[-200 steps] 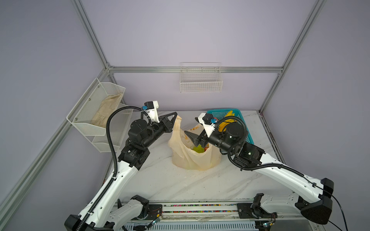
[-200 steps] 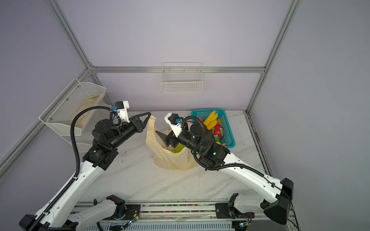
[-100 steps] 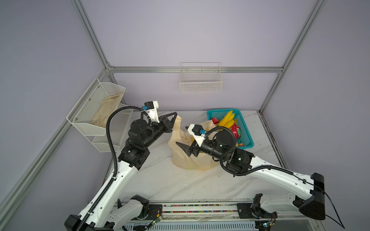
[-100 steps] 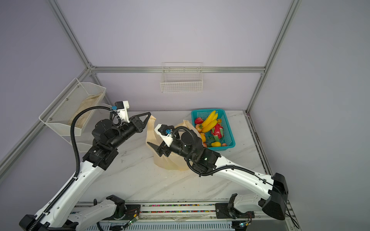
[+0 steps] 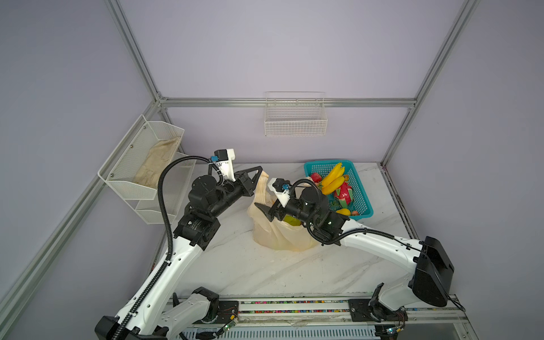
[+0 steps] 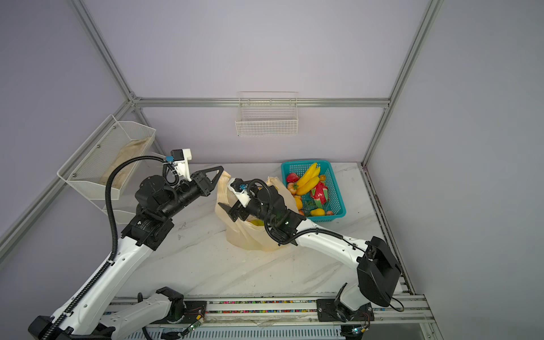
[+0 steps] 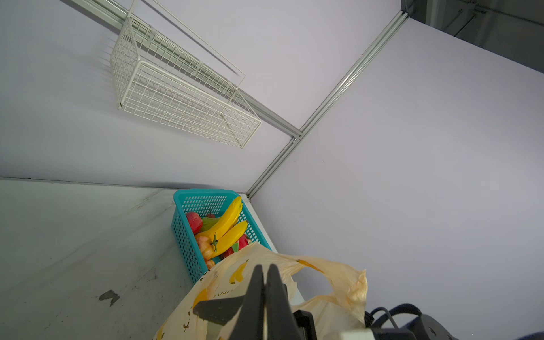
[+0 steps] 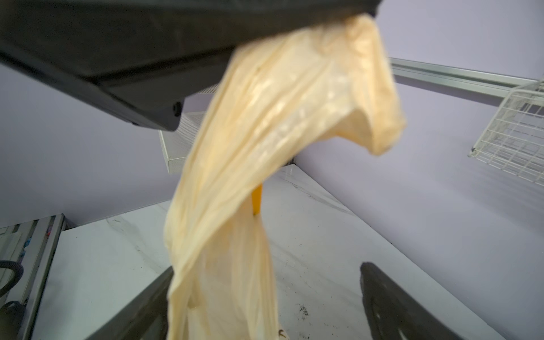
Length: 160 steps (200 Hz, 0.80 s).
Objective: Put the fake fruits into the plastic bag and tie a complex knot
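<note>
The cream-yellow plastic bag (image 5: 282,240) stands open on the table in both top views, with a yellow-green fruit (image 5: 290,220) showing inside. My left gripper (image 5: 259,172) is shut on one bag handle (image 8: 294,117) and holds it up; its fingers (image 7: 266,282) are pressed together. My right gripper (image 8: 265,294) is open beside the bag's mouth, with the raised handle strip hanging between its fingers (image 8: 391,306), close to one of them. Bananas (image 5: 332,179), a dragon fruit (image 5: 343,191) and a strawberry (image 5: 316,177) lie in the teal basket (image 5: 328,162). No knot is in view.
The teal basket (image 6: 306,163) sits at the back right, just behind the bag. A white mesh shelf (image 5: 141,188) holding a beige cloth (image 5: 156,164) hangs on the left wall. A wire basket (image 5: 295,117) hangs on the back wall. A rail (image 5: 294,306) runs along the table's front.
My right gripper has moved down and left to the raised handle strip, and the basket it covered now shows. The left arm has held still.
</note>
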Available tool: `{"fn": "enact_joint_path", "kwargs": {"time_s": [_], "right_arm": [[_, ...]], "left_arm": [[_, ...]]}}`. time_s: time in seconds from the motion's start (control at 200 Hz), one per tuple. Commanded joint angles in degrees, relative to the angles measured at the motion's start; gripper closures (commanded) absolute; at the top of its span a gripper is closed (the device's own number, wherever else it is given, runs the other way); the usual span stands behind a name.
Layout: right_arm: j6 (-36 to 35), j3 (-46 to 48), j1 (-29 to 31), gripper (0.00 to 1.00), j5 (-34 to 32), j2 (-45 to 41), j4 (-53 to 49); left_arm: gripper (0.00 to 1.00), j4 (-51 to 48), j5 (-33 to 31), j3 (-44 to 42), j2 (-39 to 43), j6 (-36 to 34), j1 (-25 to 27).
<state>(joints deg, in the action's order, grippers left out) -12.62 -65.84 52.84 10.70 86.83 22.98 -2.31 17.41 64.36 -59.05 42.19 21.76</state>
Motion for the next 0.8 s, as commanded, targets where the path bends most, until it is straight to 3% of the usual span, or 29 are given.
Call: {"fn": "enact_joint_path", "kwargs": {"time_s": [0.0, 0.26, 0.39, 0.48, 0.565, 0.795], "right_arm": [[1.1, 1.9, -1.3, 0.20, 9.1, 0.7, 5.7], [3.6, 8.5, -2.9, 0.73, 16.5, 0.3, 12.1], [3.4, 9.4, -3.5, 0.92, 19.4, 0.2, 12.1], [3.3, 10.4, -4.4, 0.96, 21.0, -1.0, 11.8], [3.4, 11.5, -5.5, 0.98, 22.4, -2.1, 11.6], [3.4, 12.0, -6.1, 1.00, 26.4, -3.3, 10.7]], "left_arm": [[1.00, 1.7, 0.3, -0.1, 0.7, -1.8, -0.6], [1.00, 1.3, -1.0, -0.7, 1.7, -3.2, -1.8], [1.00, 0.1, 0.8, -0.7, 1.9, -6.2, -2.6], [0.93, -1.2, 2.7, -1.1, 2.6, -9.1, -3.5], [0.75, 0.0, 5.6, -3.2, 4.2, -13.1, -3.7], [0.39, -3.4, 14.9, -3.9, 4.7, -24.2, -3.7]]}}
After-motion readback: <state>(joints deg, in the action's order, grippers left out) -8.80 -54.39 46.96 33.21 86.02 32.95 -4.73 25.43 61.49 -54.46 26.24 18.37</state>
